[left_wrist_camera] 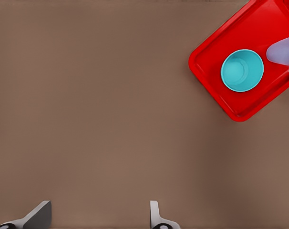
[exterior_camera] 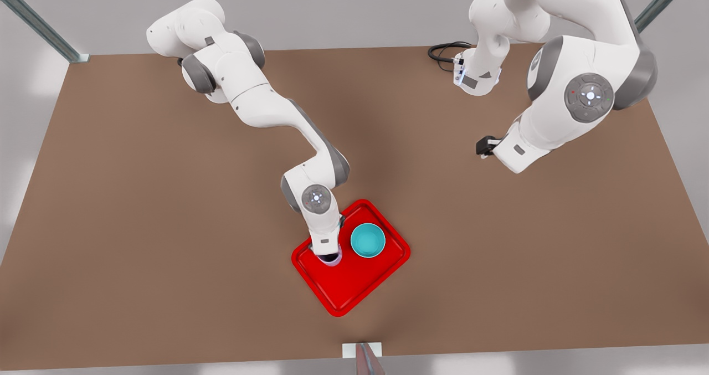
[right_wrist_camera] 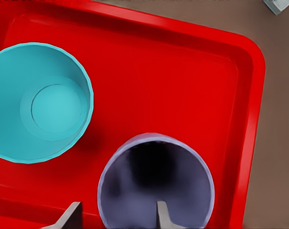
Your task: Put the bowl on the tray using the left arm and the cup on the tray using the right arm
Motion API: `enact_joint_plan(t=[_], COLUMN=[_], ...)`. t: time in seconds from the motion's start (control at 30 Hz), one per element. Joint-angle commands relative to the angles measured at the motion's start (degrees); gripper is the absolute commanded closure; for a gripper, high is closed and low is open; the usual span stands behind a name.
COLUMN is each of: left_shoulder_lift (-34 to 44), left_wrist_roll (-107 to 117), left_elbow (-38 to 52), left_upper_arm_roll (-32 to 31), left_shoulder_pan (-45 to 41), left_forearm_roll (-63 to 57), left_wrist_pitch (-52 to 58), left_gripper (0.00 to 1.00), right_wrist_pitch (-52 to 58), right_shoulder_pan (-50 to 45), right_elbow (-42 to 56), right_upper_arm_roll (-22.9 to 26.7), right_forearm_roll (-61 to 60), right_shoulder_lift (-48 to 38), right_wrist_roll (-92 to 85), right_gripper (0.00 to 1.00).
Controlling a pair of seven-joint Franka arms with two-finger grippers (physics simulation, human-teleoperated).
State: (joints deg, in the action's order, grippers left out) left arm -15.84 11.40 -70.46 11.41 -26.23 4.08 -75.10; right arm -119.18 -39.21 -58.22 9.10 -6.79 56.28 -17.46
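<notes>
The bench (exterior_camera: 166,225) is a big flat brown top with nothing drawn on it. A red tray (exterior_camera: 354,286) lies flat right on the bench, near the front edge and about in the middle, turned so one corner points at that edge. A black cable (exterior_camera: 443,51) lies curled on the bench at the far edge, toward the front view's right, and a small pale block (exterior_camera: 350,350) sits at the front edge, just below the tray.

Teal bowl (exterior_camera: 368,240), lavender cup (exterior_camera: 331,261) upright on red tray (exterior_camera: 354,286)
</notes>
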Motion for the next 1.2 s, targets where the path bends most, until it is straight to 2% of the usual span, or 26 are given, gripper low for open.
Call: enact_joint_plan(t=[0.0, 0.2, 0.33, 0.37, 0.47, 0.53, 0.57, 0.63, 0.7, 0.73, 0.77, 0.93, 0.97, 1.17], left_shoulder_lift=[0.0, 0.0, 0.0, 0.0, 0.0, 0.0, 0.0, 0.0, 0.0, 0.0, 0.0, 0.0, 0.0, 0.0], left_wrist_roll=[-0.1, 0.0, 0.1, 0.1, 0.1, 0.0, 0.0, 0.0, 0.1, 0.1, 0.0, 0.0, 0.0, 0.0], left_elbow=[0.1, 0.1, 0.1, 0.1, 0.1, 0.1, 0.1, 0.1, 0.1, 0.1, 0.1, 0.0, 0.0, 0.0], left_upper_arm_roll=[0.0, 0.0, -0.1, -0.1, -0.1, -0.1, -0.1, -0.1, -0.1, -0.1, -0.1, -0.1, -0.1, -0.1], left_shoulder_pan=[0.0, 0.0, -0.1, -0.1, -0.1, -0.2, -0.2, -0.2, -0.2, -0.2, -0.2, -0.2, -0.2, -0.2], left_forearm_roll=[0.0, -0.1, -0.1, -0.1, 0.0, -0.1, -0.1, -0.1, -0.2, -0.3, -0.3, -0.3, -0.3, -0.2], left_wrist_pitch=[0.0, 0.1, 0.1, 0.1, 0.1, 0.1, 0.1, 0.1, 0.1, 0.1, 0.1, 0.1, 0.1, 0.1], left_gripper=[0.0, 0.0, 0.0, 0.0, 0.0, 0.0, 0.0, 0.0, 0.0, 0.0, 0.0, 0.0, 0.0, 0.0], right_wrist_pitch=[0.0, 1.8, 19.0, 24.2, 45.7, 51.1, 51.8, 51.2, 51.2, 51.1, 50.9, 51.1, 51.0, 51.0], right_shoulder_pan=[0.0, 0.1, 2.8, 3.9, 8.8, 11.4, 13.5, 19.2, 20.5, 21.9, 22.3, 25.1, 27.0, 26.8], right_elbow=[0.0, 0.1, 0.4, 0.3, -0.9, -0.9, -1.6, -12.3, -17.4, -19.5, -20.9, -19.7, -19.7, -19.6], right_upper_arm_roll=[0.0, 0.0, 0.6, 2.3, 16.3, 16.3, 16.3, 13.7, 12.6, 9.3, 8.4, 8.3, 5.8, 5.6], right_forearm_roll=[-2.6, -2.9, -2.9, -2.9, -0.3, 7.8, 7.9, 7.8, 8.6, 10.9, 11.4, 11.0, 11.1, 11.4], right_shoulder_lift=[-0.1, -0.6, -8.8, -11.8, -18.2, -20.5, -23.8, -36.4, -43.2, -46.5, -48.1, -47.8, -48.0, -47.8], right_wrist_roll=[-0.6, -0.6, -1.0, -0.9, -1.0, -0.6, -0.6, -0.6, -0.5, -0.2, -0.2, -0.8, -0.6, -0.5], right_gripper=[0.0, 0.0, 0.0, 0.0, 0.0, 0.0, 0.0, 0.0, 0.0, 0.0, 0.0, 0.0, 0.0, 0.0])
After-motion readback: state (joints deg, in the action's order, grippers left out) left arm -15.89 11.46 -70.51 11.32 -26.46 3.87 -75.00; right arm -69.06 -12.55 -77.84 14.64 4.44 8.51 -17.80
